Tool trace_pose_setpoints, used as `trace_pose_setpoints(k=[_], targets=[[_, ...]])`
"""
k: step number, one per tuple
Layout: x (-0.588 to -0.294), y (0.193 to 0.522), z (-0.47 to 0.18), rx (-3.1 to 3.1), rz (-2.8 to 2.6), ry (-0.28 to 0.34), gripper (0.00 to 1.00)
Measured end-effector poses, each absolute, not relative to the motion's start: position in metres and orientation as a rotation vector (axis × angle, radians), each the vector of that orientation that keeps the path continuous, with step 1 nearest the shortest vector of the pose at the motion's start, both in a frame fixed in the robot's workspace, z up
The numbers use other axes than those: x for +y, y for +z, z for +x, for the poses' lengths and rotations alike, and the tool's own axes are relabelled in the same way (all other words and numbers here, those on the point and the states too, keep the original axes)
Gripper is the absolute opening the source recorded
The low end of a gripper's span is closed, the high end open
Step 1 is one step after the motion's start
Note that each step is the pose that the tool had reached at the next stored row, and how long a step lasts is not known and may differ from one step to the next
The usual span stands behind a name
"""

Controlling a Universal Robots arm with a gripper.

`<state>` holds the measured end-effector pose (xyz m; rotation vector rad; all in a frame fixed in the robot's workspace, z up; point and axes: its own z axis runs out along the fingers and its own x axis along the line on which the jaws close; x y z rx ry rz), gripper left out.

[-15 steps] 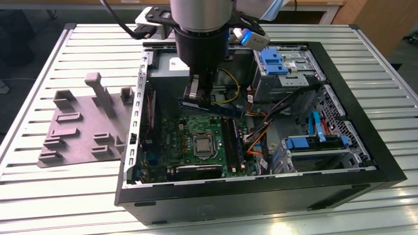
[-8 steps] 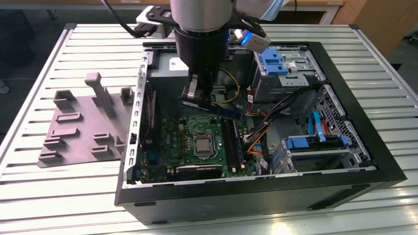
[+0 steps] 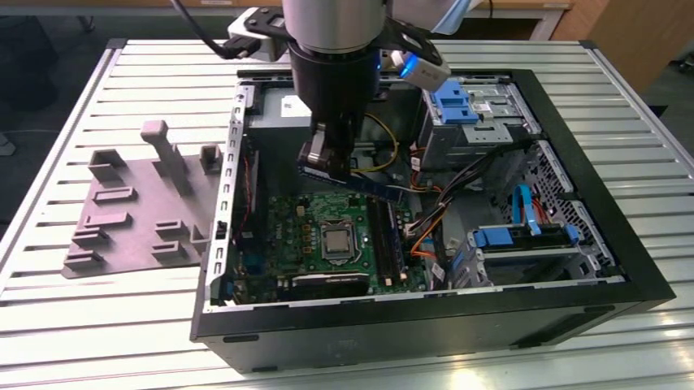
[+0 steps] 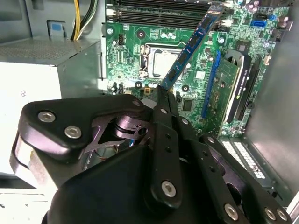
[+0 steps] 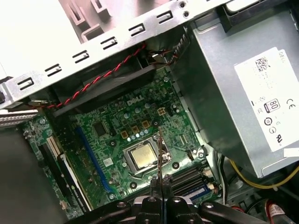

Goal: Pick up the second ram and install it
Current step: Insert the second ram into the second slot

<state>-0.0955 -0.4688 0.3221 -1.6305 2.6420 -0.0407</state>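
Note:
My gripper (image 3: 325, 165) hangs inside the open computer case, shut on one end of the second ram (image 3: 358, 184). The ram is a thin dark stick with a blue face, held tilted above the green motherboard (image 3: 292, 223). In the second wrist view the ram (image 4: 190, 49) slants away from the fingertips (image 4: 160, 95) over the board, its far end near the long black slots (image 4: 159, 14). In the first wrist view it shows edge-on as a thin line (image 5: 160, 154) rising from my gripper (image 5: 159, 189) beside the processor socket (image 5: 142, 156). The slots (image 3: 385, 236) lie below it.
The black case wall (image 3: 434, 313) rings the board. A grey power supply (image 5: 233, 88) and yellow cables (image 3: 382, 138) sit at the far end, and blue drive bays (image 3: 521, 236) are on the exterior view's right. A grey holder block (image 3: 141, 211) with posts stands on the slatted table (image 3: 87, 325).

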Motion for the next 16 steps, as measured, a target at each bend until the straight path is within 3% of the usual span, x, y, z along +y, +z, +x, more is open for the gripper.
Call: trace_pose_setpoints(k=[16], targets=[[-0.4688,0.3221,-0.0954,2.727,-1.487,-0.044,0.12]])
